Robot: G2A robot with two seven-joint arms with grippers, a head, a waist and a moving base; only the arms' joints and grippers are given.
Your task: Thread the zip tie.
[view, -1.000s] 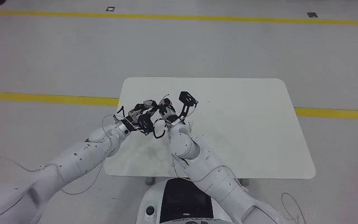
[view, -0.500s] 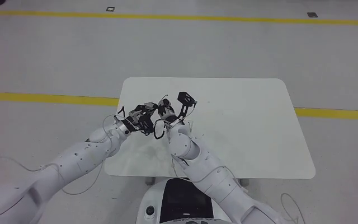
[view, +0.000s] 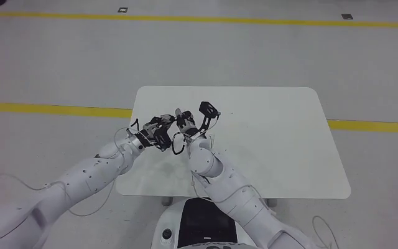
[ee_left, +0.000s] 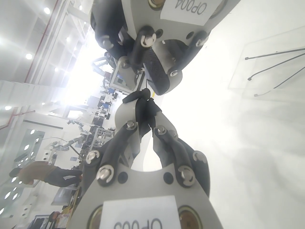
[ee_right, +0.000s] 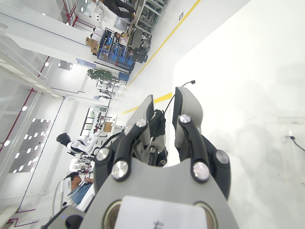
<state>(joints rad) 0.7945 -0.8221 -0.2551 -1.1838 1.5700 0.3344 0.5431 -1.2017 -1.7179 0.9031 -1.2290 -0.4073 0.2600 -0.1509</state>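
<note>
Above the table's left part, the two grippers meet tip to tip. In the left wrist view my left gripper (ee_left: 145,110) is shut on a black zip tie (ee_left: 142,95), whose bunched end sticks out past the fingertips. The right gripper (ee_left: 152,82) hangs just beyond it, almost touching. In the right wrist view my right gripper (ee_right: 166,103) stands open. The zip tie's thin strand (ee_right: 177,94) runs out between its fingers to a small head. In the top view the left gripper (view: 166,124) and the right gripper (view: 181,119) sit side by side.
A clear flat tray (ee_left: 274,70) with several loose black zip ties lies on the white table (view: 267,143) beside the grippers. Its corner (ee_right: 293,139) also shows in the right wrist view. The table's left edge is close to the arms.
Both grippers have stayed tip to tip. The right gripper has shifted very slightly; the left gripper has closed on the zip tie, and the right gripper, shut before, is opening.
</note>
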